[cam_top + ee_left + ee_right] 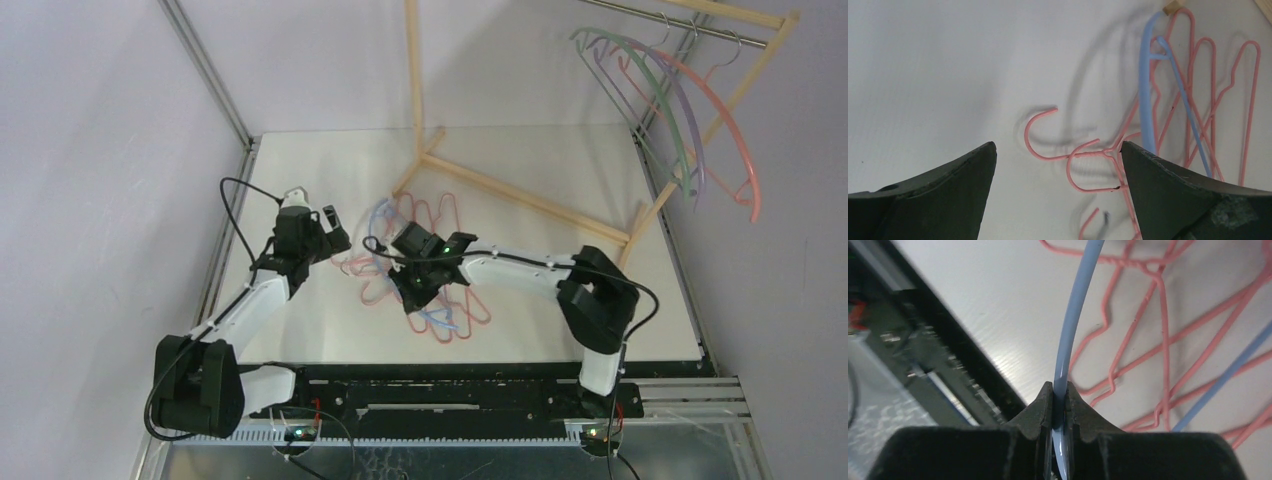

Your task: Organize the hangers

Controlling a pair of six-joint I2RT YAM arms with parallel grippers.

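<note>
left arm (255, 300): white shell links, chunky black joints  
right arm (520, 262): same deal, white link between fat black housings  
cables: thin black cable (232, 205) looping off the left arm, and another one (650, 300) on the right  
left gripper (1058, 150): matte black wedge fingers, kinda scuffed on one side  
right gripper (1060, 390): black moulded fingers, blocky body  
lights: tiny green LED (443, 243) on the right wrist, more green ones at the bases  
bases: black, bits of red wire (318, 405)

My white table (300, 340) carries tangled pink hangers (440, 215) around my right gripper (1060, 390), a blue hanger (1073, 315) at its tips, the wooden rack foot (520, 198) beyond.
</note>
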